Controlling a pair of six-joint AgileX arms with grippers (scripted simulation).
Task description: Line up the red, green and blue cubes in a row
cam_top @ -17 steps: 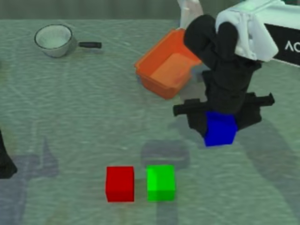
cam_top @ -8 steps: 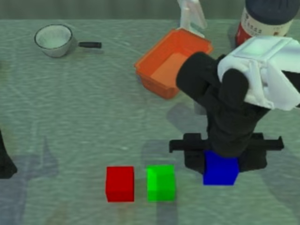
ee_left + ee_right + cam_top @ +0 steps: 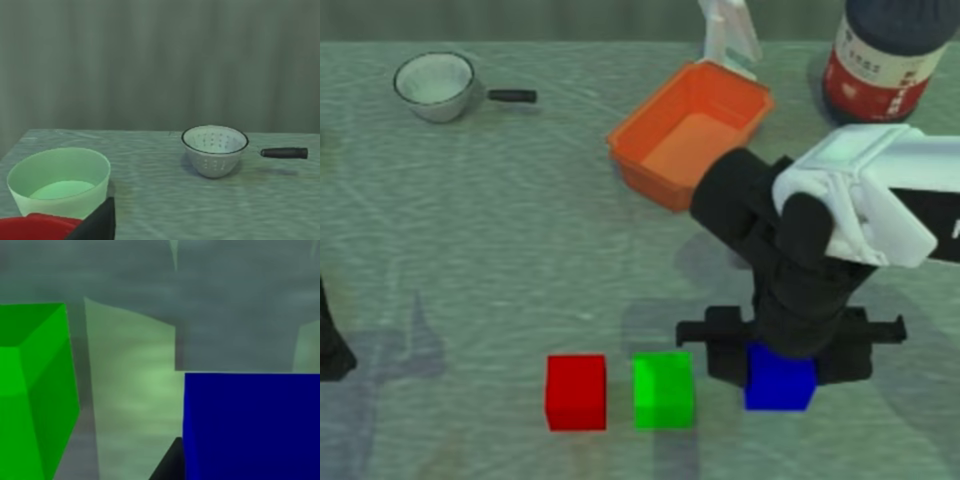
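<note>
- Placing the last cube: the right pincer (image 3: 782,362) is clamped on the blue cube (image 3: 780,377), low over the surface (image 3: 500,250), near the front edge at the right of the row.
- Red cube (image 3: 576,392) and green cube (image 3: 663,389) sit side by side, just apart, squarely in line.
- Blue cube is right of the green one with a wider gap than red-to-green, and seems slightly farther back in the top view; the right wrist view shows bare surface between green (image 3: 30,390) and blue (image 3: 250,425).
- Cannot tell whether the blue cube touches the surface.
- Next move, my reading: settle it flat, level with the other two, then part the fingers and lift straight up without nudging it.
- Left arm parked at the left edge; its pincer's state not visible.
- Orange tray (image 3: 638,150) well behind, clear of the work.
</note>
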